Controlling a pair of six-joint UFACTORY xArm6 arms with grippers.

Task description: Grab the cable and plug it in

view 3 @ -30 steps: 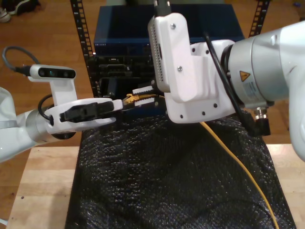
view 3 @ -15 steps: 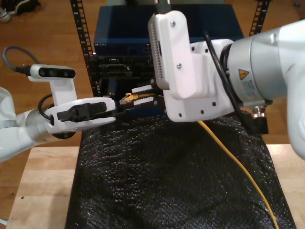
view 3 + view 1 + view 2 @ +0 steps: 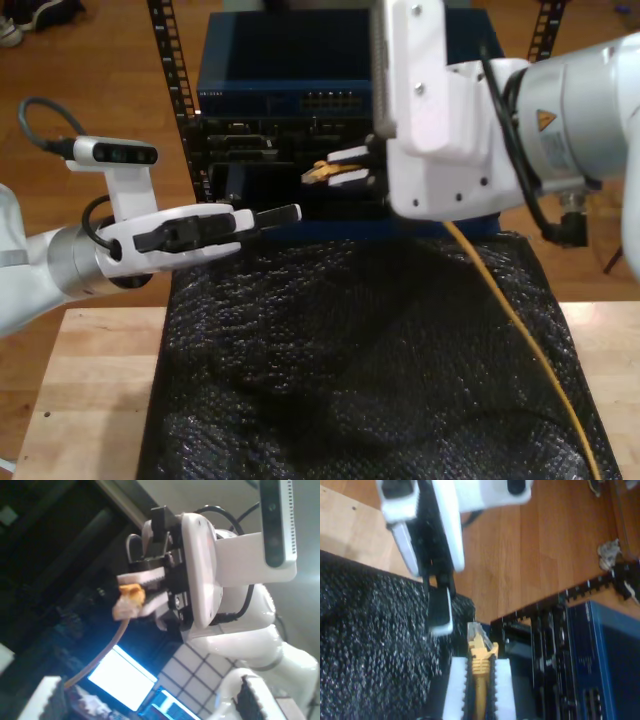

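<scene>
The cable point(image 3: 520, 320) is yellow-orange and ends in a clear plug point(image 3: 320, 170). My second gripper point(image 3: 345, 165) is shut on the plug's boot, at the exterior view's centre right, in front of the black rack point(image 3: 250, 150). The second wrist view shows the plug point(image 3: 479, 650) sticking out between that gripper's white serrated pads point(image 3: 455, 690), tip toward my first gripper's side. My first gripper point(image 3: 275, 214) reaches in from the exterior view's left, open, a short way from the plug. Its wrist view has its pads point(image 3: 47, 695) wide apart and, beyond them, the plug point(image 3: 129, 599) held in my second gripper point(image 3: 142, 591).
A blue switch box point(image 3: 290, 80) sits on top of the rack, with a row of ports. A black bubbled mat point(image 3: 350, 370) covers the wooden table point(image 3: 90, 400). The cable trails down over the mat at the exterior view's right. Perforated rack rails point(image 3: 170, 60) stand at both sides.
My second gripper has carried the plug toward the exterior view's right and closer to the rack, away from my first gripper's fingertips. The first arm has barely moved.
</scene>
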